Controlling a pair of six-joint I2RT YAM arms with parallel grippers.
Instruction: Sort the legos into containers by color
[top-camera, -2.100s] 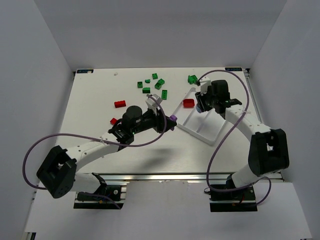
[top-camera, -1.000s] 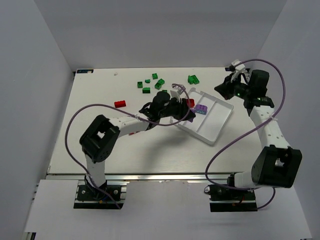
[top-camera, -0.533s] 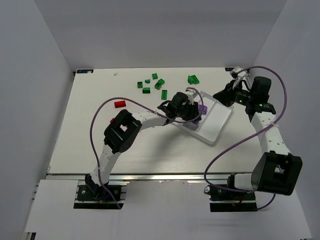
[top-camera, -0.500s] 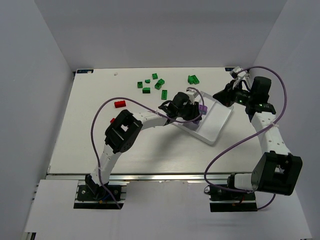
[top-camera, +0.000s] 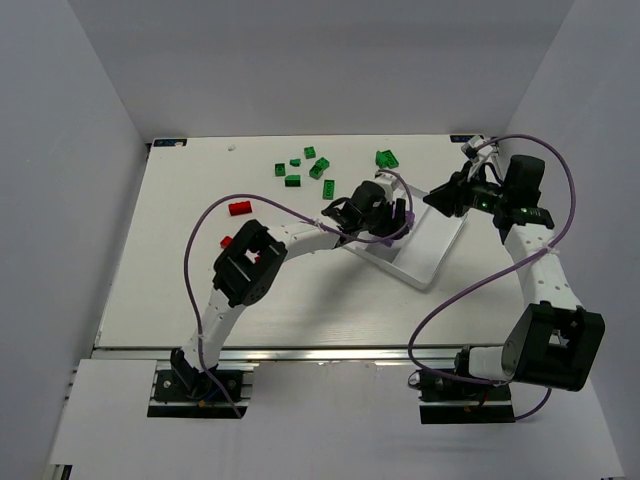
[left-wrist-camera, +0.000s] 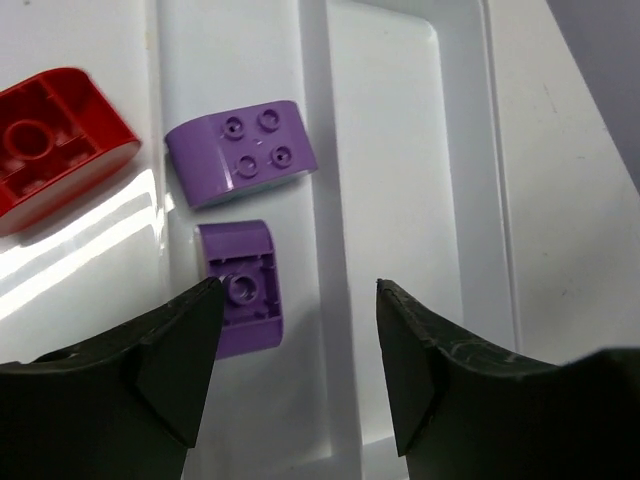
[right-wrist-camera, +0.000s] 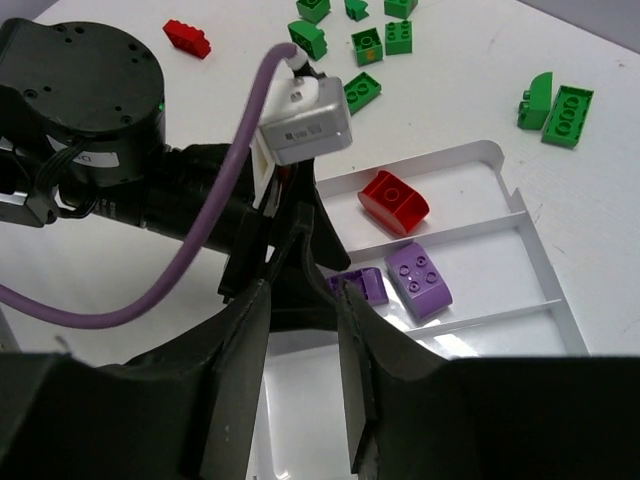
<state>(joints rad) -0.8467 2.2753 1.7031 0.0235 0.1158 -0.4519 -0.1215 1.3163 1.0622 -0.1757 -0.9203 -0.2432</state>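
Your left pincer hangs open over the shallow white plastic tray with three long compartments; its two dark fingers stand apart and there is nothing between them. In the left wrist view, the middle compartment holds a purple rounded plastic brick with studs up. Just beside it, toward the lower edge of the frame, lies a second purple plastic brick turned over. A red rounded plastic brick lies in the neighbouring compartment, at the upper left of that frame. Your right pincer is open too and carries nothing. In its own view, it looks down on the left arm and on the same three bricks in the tray. In the top view, the right pincer is above the upper right end of the tray, near the left pincer. On the white table, several loose green plastic bricks lie in the upper middle of the top view. Two small red plastic bricks lie left of the centre, well apart from the tray.
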